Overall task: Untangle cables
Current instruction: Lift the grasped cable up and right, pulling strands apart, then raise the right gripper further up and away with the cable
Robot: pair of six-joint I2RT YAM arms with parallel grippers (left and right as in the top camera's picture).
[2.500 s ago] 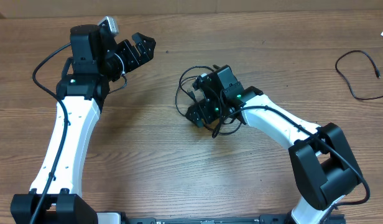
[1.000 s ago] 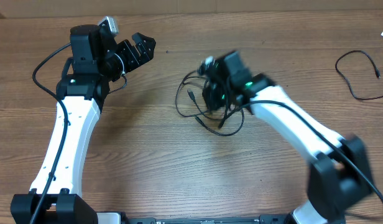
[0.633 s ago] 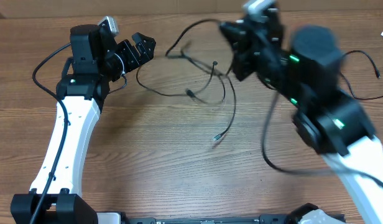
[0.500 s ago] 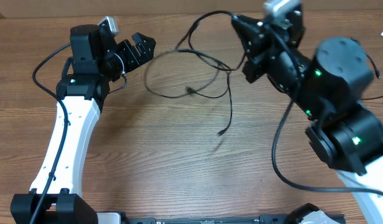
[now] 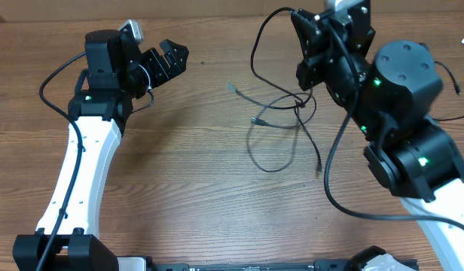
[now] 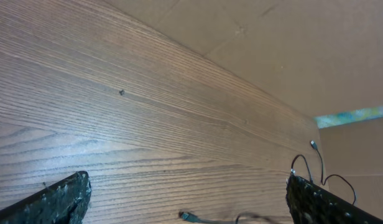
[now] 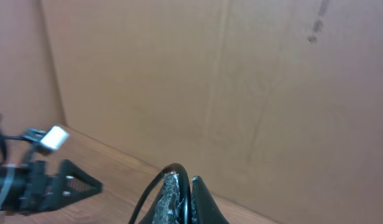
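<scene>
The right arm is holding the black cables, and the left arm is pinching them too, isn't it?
Not quite. The right gripper is shut on the cables, but the left gripper pinches nothing. Its jaws stand wide open and empty, well apart from the cables. The overhead view shows this, and the left wrist view shows nothing held between its fingers.

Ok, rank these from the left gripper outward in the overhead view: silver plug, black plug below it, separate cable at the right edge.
From the left gripper:
1. Silver plug, nearest, toward the table's middle.
2. Black plug, lower, mid-table.
3. Separate cable, far right edge.
</scene>
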